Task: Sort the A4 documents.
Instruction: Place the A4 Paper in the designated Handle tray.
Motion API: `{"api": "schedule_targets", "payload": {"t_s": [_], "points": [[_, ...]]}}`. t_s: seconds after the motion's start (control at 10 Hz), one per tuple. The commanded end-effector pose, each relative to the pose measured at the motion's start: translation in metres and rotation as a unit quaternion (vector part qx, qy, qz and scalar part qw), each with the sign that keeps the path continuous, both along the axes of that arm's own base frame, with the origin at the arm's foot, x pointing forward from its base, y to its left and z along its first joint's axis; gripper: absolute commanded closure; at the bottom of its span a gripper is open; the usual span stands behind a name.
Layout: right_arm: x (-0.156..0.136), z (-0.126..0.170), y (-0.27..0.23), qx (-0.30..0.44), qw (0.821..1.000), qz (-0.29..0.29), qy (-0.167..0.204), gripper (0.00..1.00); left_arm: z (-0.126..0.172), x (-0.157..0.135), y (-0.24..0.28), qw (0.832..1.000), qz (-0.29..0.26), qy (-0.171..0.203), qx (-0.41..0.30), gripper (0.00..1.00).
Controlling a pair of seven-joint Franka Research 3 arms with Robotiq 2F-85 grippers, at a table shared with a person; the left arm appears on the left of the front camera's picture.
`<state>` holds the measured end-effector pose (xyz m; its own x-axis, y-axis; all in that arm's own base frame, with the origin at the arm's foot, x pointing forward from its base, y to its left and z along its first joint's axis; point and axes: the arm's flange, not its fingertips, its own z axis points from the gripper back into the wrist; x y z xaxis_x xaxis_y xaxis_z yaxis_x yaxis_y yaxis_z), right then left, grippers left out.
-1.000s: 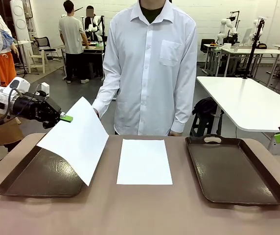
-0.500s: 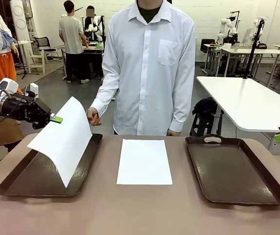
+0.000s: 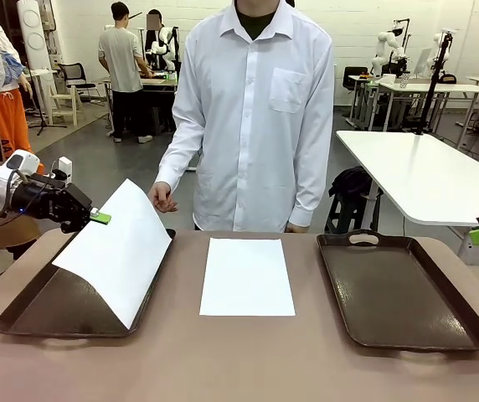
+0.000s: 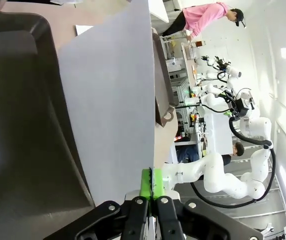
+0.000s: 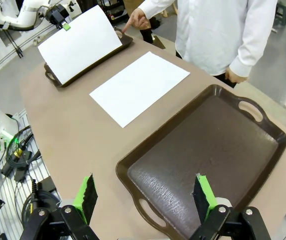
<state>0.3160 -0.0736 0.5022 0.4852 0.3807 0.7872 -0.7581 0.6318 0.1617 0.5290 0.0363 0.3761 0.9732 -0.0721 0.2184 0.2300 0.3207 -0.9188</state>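
- Lowering the held sheet (image 3: 122,251) into the left tray (image 3: 55,303) looks like the step in hand. The left gripper (image 3: 100,217) is clamped tight on the middle of one upper edge, and the paper hangs tilted over the tray. Its low corner is down by the near rim, can't tell if it's touching.
- In the left wrist view the green pads (image 4: 145,182) are pinched together right on the sheet's edge, so it's a thin mid-edge grip. I'd go slow here, since paper held like that will probably flap or slip out if it's swung.
- Best bet imo: drop the wrist and flatten the sheet so it lands inside the rim instead of draped over it. Let go only once most of it lies on the tray floor.
- Mind the person's hand (image 3: 162,198), which is just past the tray's far corner and near the sheet's top edge.
- The other A4 sheet (image 3: 247,276) lies flat on the table (image 3: 239,368) between the two trays.
- The right gripper (image 5: 144,192) has its fingers spread wide with nothing in them, hovering over the bare right tray (image 5: 208,145). Might be where the middle sheet goes, but that's a guess.
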Motion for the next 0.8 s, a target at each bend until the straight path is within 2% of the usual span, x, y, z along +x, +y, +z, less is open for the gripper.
{"api": "schedule_targets", "payload": {"t_s": [0.0,0.5,0.7], "points": [[0.003,-0.001,0.0,0.008,1.0,0.008,-0.008,0.0,-0.003,0.005,0.004,1.0,0.013,-0.006,0.022,0.99],[0.003,-0.001,0.0,0.008,1.0,0.008,-0.008,0.0,-0.043,0.013,0.004,0.994,0.025,0.053,0.092,0.99],[0.003,-0.001,0.0,0.008,1.0,0.008,-0.008,0.0,-0.044,0.012,0.006,0.983,0.045,0.088,0.157,0.99]]}}
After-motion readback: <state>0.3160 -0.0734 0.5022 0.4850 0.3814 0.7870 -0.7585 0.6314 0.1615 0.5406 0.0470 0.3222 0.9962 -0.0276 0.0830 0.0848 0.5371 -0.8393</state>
